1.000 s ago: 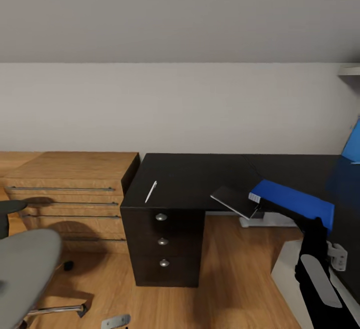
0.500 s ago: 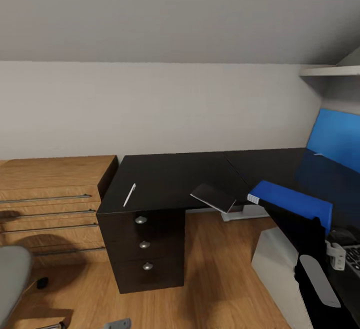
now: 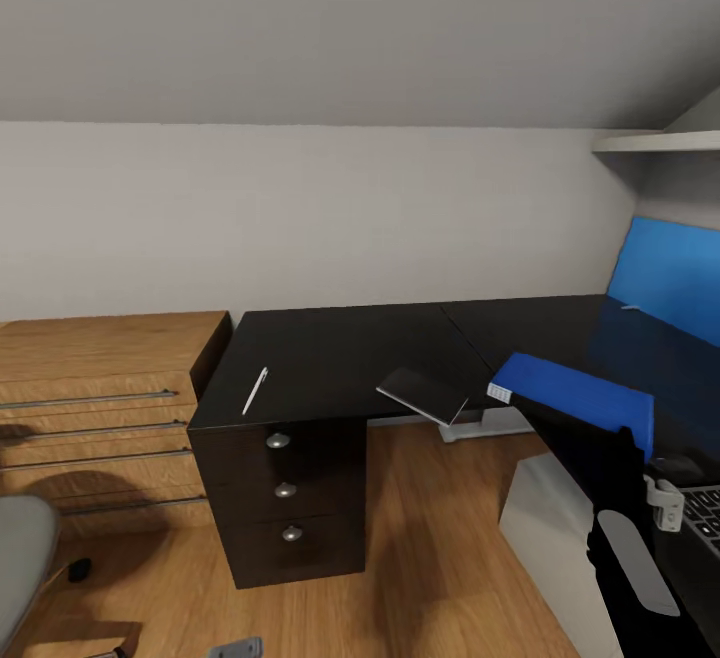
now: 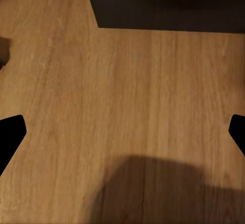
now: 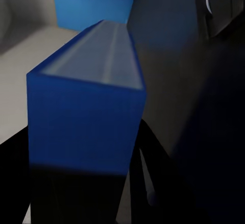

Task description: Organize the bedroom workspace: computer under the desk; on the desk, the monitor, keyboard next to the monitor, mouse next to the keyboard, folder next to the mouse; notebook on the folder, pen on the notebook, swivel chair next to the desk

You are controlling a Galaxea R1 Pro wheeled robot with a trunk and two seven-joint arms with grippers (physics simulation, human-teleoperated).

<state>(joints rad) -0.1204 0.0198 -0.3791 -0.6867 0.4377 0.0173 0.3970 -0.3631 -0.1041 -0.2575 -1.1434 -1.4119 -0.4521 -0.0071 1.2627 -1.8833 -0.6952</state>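
Observation:
My right gripper [image 3: 626,435] is shut on one end of the bright blue folder [image 3: 573,393], which hangs over the black desk [image 3: 340,343]; the right wrist view shows the folder [image 5: 86,106] close up between the dark fingers. The dark grey notebook [image 3: 424,394] lies at the desk's front edge and overhangs it. The white pen [image 3: 256,390] rests above the drawers [image 3: 285,488]. A blue-lit monitor [image 3: 668,280] stands at the far right, with the keyboard [image 3: 701,515] near it. The grey-white computer [image 3: 545,518] sits on the floor. My left gripper [image 4: 122,129] is open over bare wood floor.
A wooden chest [image 3: 95,408] with bar handles stands left of the desk. The grey swivel chair [image 3: 18,553] shows at the lower left corner. A white shelf [image 3: 655,142] hangs above the monitor under the sloped ceiling. Wood floor [image 3: 440,548] lies open in front of the drawers.
The head view has swung to the right, bringing in the monitor, keyboard and computer while most of the chair left the picture. The folder stays in my right gripper.

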